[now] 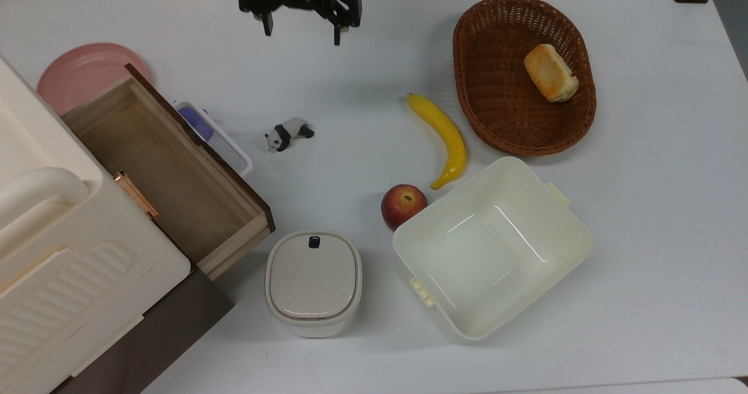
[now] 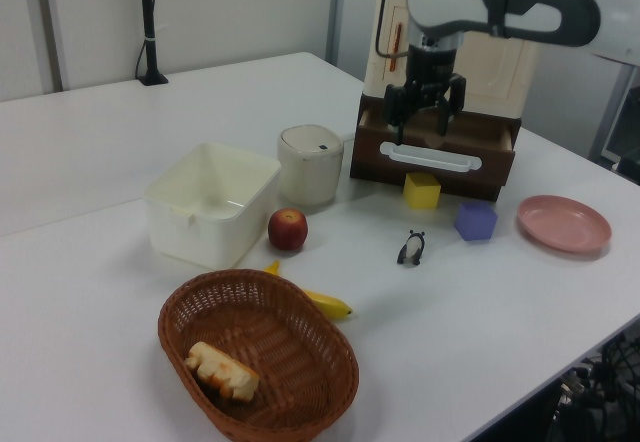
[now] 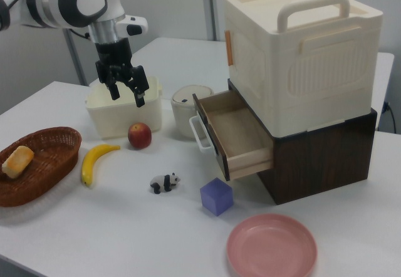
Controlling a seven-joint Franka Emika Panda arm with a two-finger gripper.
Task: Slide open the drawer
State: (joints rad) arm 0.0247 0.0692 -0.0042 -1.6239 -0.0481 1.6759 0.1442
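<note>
1. Top view. The drawer (image 1: 169, 166): a light-wood box with a dark brown front panel and a white loop bar handle (image 1: 219, 137). It is pulled out of the dark brown cabinet base (image 1: 158, 329), and its bare wooden floor shows. A cream ribbed cabinet top (image 1: 64, 277) with a copper clasp (image 1: 135, 193) sits over the drawer's inner end.
2. Top view. The gripper (image 1: 299, 26) hangs high over the white table (image 1: 654, 218), well apart from the drawer, with its fingers spread and nothing between them.
3. Top view. A pink plate (image 1: 82, 72) lies just behind the drawer. A toy panda (image 1: 288, 134) stands near the handle. A lidded cream bin (image 1: 313, 283) stands just beside the drawer's front corner.
4. Left view. The drawer (image 2: 440, 147) juts from the cabinet, its dark front facing the table. A yellow cube (image 2: 421, 190) and a blue block (image 2: 476, 220) lie just before it. The gripper (image 2: 424, 112) hangs above the handle, its fingers spread.
5. Left view. Well apart from the drawer are a cream tub (image 2: 213, 205), an apple (image 2: 287, 229), a banana (image 2: 320, 302) and a wicker basket (image 2: 300, 382) holding bread (image 2: 222, 370). Pale wall panels and a dark pole (image 2: 148, 22) stand behind the table.
6. Right view. The drawer (image 3: 235, 133) stands open under the cream top, with the blue block (image 3: 217, 197) just below its front. The gripper (image 3: 125, 86) hangs open, well apart from the drawer.
</note>
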